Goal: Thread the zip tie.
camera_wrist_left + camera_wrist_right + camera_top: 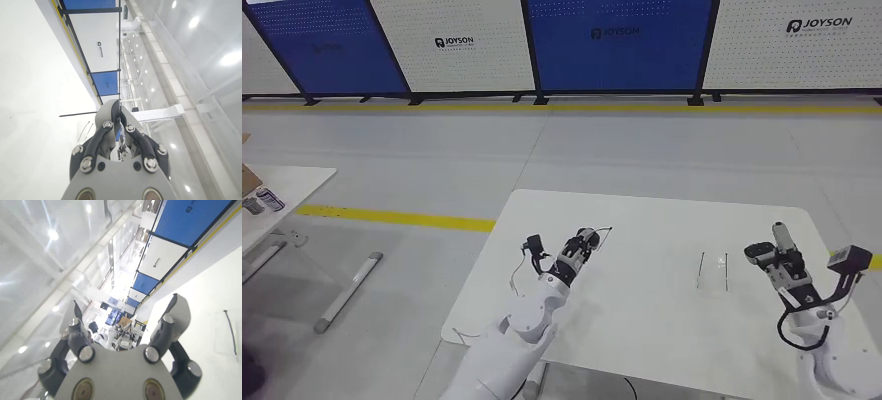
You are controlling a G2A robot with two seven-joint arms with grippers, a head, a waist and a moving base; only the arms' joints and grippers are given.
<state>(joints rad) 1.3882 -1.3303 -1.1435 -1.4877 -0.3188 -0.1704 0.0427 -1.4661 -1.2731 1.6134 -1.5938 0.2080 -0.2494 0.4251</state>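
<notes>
Left gripper [585, 241]: the fingers are pressed together on the held zip tie [119, 56], which is nipped right at their tips.
Held zip tie, axis: it juts out sideways from the left fingertips, across the fingers' own line. From above it slants away from the robot and toward the right arm, apparently clear of the table [642, 330].
Held zip tie, ends: it is too thin to tell head from tail at the far end.
Dark pointed strip [77, 114]: it juts sideways beside the left fingers. It is the held tie itself.
Spare zip ties [700, 268]: two lie flat and side by side between the grippers, nearer the right fingers, with their long axes running away from the robot.
Right gripper [125, 303]: the fingers are spread wide and hold nothing. One spare tie lies beside them, roughly along their line, its head at the far end.
Deciding relation: the held tie's free end points toward the right fingers but is well apart from them, with the spares between. The right arm is the free one, so it probably has to cross that gap to take the end.
</notes>
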